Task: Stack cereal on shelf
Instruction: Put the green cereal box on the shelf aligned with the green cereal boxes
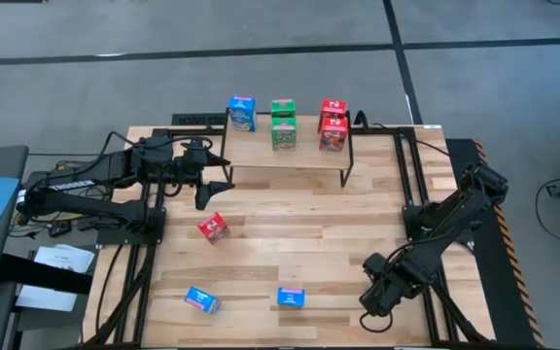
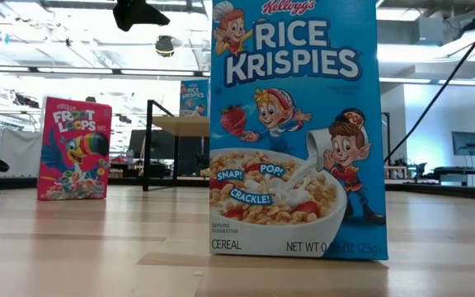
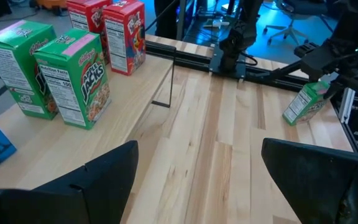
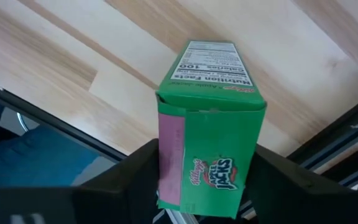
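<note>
The shelf (image 1: 290,156) stands at the table's far side and carries one blue box (image 1: 242,114), two green boxes (image 1: 283,124) and two red boxes (image 1: 332,122), all upright. A red box (image 1: 213,227) and two blue boxes (image 1: 201,300) (image 1: 291,297) stand or lie on the tabletop. My left gripper (image 1: 207,190) hovers open by the shelf's left front corner; its wrist view looks along the shelf board (image 3: 104,143). My right gripper (image 1: 377,295), near the table's right near corner, is shut on a green Apple Jacks box (image 4: 207,130). My right gripper pinches the green box between its two fingers (image 4: 132,180), one on each opposite side of the box near its printed end (image 4: 219,177). Seen from the left wrist view the box (image 3: 306,102) is tilted below the gripper; whether its low corner touches the table, I cannot tell.
Black rails (image 1: 411,194) run along the table's right side beside the right arm. The shelf's thin black legs (image 1: 348,165) stand at its corners. Bare wood lies between the shelf and the loose boxes. In the low view a blue box (image 2: 295,124) fills the foreground.
</note>
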{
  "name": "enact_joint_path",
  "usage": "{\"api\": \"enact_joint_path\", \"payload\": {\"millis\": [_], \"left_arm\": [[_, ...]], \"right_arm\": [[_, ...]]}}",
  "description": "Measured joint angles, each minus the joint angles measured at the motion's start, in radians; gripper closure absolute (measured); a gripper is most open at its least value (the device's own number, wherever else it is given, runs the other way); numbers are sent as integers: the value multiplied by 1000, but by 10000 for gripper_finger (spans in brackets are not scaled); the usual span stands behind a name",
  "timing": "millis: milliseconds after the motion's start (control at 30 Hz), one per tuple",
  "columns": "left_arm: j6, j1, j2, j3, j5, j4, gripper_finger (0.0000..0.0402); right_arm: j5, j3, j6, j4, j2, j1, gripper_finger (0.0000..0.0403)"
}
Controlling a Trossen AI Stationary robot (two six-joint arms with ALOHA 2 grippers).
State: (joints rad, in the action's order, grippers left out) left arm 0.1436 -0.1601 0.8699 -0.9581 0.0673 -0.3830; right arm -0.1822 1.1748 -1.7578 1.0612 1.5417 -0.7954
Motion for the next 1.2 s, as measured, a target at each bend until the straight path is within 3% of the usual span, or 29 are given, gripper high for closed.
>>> {"api": "enact_joint_path", "payload": {"millis": [167,267,400,567,1200], "left_arm": [[0,0,0,0,7,0,70],[-1,0,0,0,61,0,70],[0,-1,0,0,129,-1,70],[0,0,0,0,138,0,70],[-1,0,0,0,124,-1,70]], "right_arm": [[-1,0,16,0,0,13,192],[-2,0,26,0,-4,15,201],[-4,13,60,13,-8,32,206],[-4,37,154,31,-13,75,206],[0,240,814,218,-13,468,207]]}}
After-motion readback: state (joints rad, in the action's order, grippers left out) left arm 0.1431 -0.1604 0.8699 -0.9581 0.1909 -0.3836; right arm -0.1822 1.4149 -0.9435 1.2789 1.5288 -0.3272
